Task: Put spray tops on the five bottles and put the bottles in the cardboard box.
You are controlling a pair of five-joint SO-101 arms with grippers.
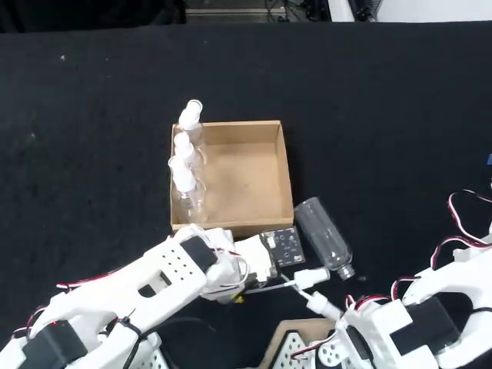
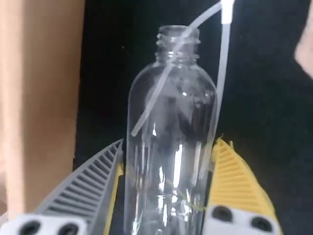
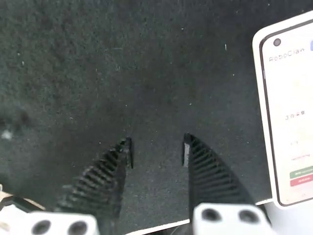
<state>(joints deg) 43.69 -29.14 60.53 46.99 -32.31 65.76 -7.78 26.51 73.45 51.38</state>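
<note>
The left pincer [image 2: 171, 142] is closing around a clear bottle [image 2: 171, 112] at its lower body. The grey finger [image 2: 93, 181] and the yellow finger [image 2: 234, 181] stand on the two sides of it but do not grip it yet. The open neck of the bottle points away from the pincer and has no cap on it. A thin white tube [image 2: 222, 73] passes at the neck, beyond the fingertips. I cannot tell if it goes inside the bottle or only behind it. The wall of the box [image 2: 39, 98] is just beside the grey finger.

In the high view a spray top [image 1: 311, 277] lies on the table, near the neck of the bottle and just beyond the left pincer. Three capped bottles [image 1: 184, 165] are in the box [image 1: 286, 177], in a row along its left wall.

The right pincer [image 3: 156, 147] is open at a medium width and holds nothing. Between its fingers is the black table [image 3: 98, 63]. A phone [image 3: 288, 122] lies on the table beside one finger.
</note>
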